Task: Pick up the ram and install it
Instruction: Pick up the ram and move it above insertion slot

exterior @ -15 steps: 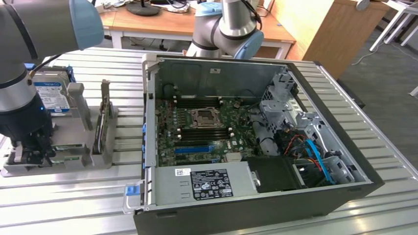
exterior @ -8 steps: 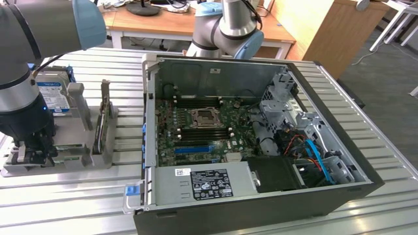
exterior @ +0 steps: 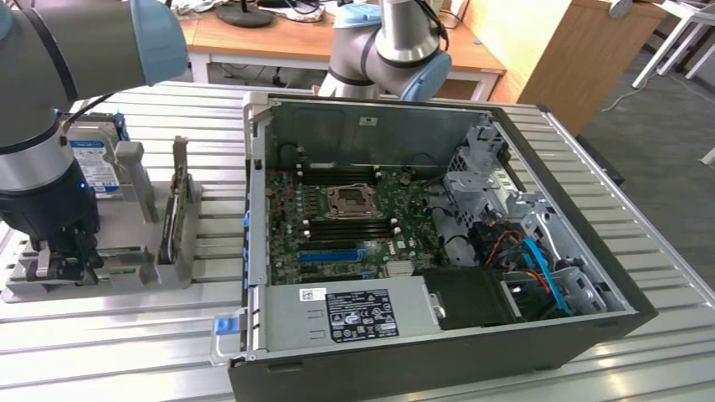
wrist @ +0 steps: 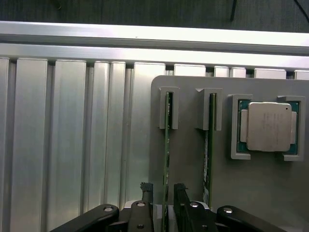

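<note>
Straddling the ram [wrist: 167,145] (standing on edge in a grey holder [wrist: 188,159]), hand [wrist: 163,188] spread apart, unclamped.

This is a robotics lab set up in an office-like room. A robot arm [exterior: 45,126] stands at a slotted aluminium counter [exterior: 134,352]. The counter carries an open computer case [exterior: 447,360] with its motherboard [exterior: 335,222] bared. Beside the case is a grey holder [wrist: 193,164] that keeps the ram [wrist: 167,145] and a processor chip [wrist: 268,126] in fitted slots. Behind are wooden desks [exterior: 280,42] with cables and a grey floor [exterior: 659,142].
</note>
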{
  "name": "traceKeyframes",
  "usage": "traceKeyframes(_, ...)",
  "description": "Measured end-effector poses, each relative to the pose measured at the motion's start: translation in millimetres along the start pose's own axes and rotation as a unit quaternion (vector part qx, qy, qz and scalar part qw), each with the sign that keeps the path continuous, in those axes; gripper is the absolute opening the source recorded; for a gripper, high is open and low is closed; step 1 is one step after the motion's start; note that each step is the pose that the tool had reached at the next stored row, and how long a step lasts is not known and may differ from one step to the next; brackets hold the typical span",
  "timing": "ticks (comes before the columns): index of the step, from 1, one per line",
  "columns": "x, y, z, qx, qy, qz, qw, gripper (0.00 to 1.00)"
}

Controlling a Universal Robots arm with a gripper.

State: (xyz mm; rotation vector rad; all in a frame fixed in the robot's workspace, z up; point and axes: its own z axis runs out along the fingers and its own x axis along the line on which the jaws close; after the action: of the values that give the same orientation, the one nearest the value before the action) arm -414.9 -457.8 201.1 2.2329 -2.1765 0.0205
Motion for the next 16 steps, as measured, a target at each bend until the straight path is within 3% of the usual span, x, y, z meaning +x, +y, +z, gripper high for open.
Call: traceKeyframes(16,-0.2,-2.6,0.0,0.0,0.0,0.0,1.0,0.31)
